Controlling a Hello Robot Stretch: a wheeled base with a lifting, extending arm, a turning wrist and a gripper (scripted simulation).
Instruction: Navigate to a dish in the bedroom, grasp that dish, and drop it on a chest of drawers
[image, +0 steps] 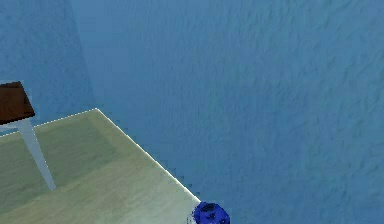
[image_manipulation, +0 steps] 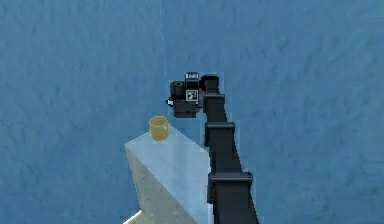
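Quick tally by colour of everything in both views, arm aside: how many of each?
Pale: 1, block.
Yellow: 1, small cylinder at the block's top corner.
Blue: 1, round thing by the wall's foot.
Dark brown: 1, table on white legs.
Total: 4.

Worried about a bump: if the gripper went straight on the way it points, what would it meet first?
Probably the blue wall. The small yellow thing on the pale block lies lower in the picture than the gripper, though depth is unclear.
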